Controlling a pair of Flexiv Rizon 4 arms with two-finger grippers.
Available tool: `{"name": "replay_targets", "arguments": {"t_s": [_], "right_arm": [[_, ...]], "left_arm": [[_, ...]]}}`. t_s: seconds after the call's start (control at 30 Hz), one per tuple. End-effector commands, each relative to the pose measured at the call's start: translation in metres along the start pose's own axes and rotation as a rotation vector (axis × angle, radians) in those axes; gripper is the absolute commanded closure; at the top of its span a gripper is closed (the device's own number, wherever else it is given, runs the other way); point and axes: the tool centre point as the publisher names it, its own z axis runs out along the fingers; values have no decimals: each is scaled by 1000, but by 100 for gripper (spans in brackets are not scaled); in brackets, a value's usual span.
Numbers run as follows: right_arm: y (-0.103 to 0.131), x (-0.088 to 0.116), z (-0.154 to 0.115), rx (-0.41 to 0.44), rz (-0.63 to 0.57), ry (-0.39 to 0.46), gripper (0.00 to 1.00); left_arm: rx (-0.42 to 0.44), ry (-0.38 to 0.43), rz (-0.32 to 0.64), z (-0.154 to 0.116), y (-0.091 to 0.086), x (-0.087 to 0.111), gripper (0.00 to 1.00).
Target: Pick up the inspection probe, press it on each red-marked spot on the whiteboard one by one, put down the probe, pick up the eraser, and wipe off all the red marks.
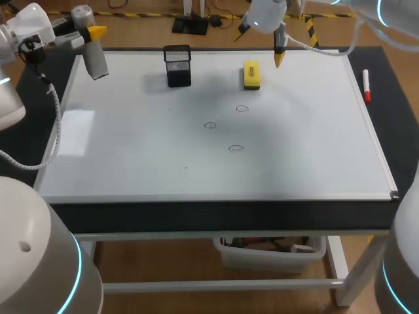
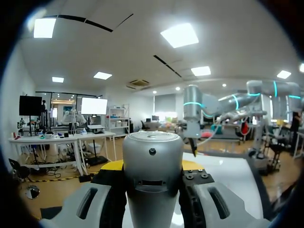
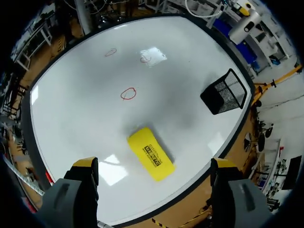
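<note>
Jaws, left: clamped on the inspection probe from both sides. Jaws, right: spread wide, holding nothing.

Head view
- Left gripper [image 1: 91, 34]: raised over the far left corner of the whiteboard [image 1: 131, 163].
- Inspection probe [image 1: 95, 60]: grey cylinder, hanging tilted from the left gripper, its lower end over the board's corner.
- Right gripper [image 1: 279, 55]: pointing down above the board's far edge, just beside the eraser.
- Eraser [image 1: 251, 74]: yellow block, flat on the board near the far edge.
- Red marks [image 1: 243, 108]: three small circles in the board's middle. One is nearest the eraser, a second [image 1: 209, 125] lies to its left, and a third [image 1: 236, 148] is closest to the near edge.
- Mesh holder [image 1: 178, 65]: black, upright on the board, left of the eraser and apart from it.
- Marker [image 1: 366, 86]: red and white, lying on the black table [image 1: 393, 131] beside the board's right edge.

Left wrist view
- Probe [image 2: 153, 180]: silver barrel filling the gap between the fingers, with black pads against both sides.
- Right arm [image 2: 192, 114]: ahead, hanging over the board.

Right wrist view
- Eraser [image 3: 149, 153]: below the gripper, between the two yellow tips, touching neither.
- Marks: all three unwiped, beyond the eraser.
- Mesh holder [image 3: 224, 92]: off to one side of the eraser.
</note>
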Motion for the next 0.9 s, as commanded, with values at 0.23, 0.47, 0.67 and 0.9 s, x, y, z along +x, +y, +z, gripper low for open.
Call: {"name": "replay_targets", "arguments": {"t_s": [0.23,0.47,0.67,0.9], "right_arm": [[3,4,13,71,-293,23,0],[-5,9,28,85,-356,63,0],[-8,12,36,86,-376,78,0],[-12,13,49,86,-417,126,0]], "left_arm": [[4,-2,2,1,0,0,100],[4,-2,2,1,0,0,100],[4,-2,2,1,0,0,100],[4,-2,2,1,0,0,100]]}}
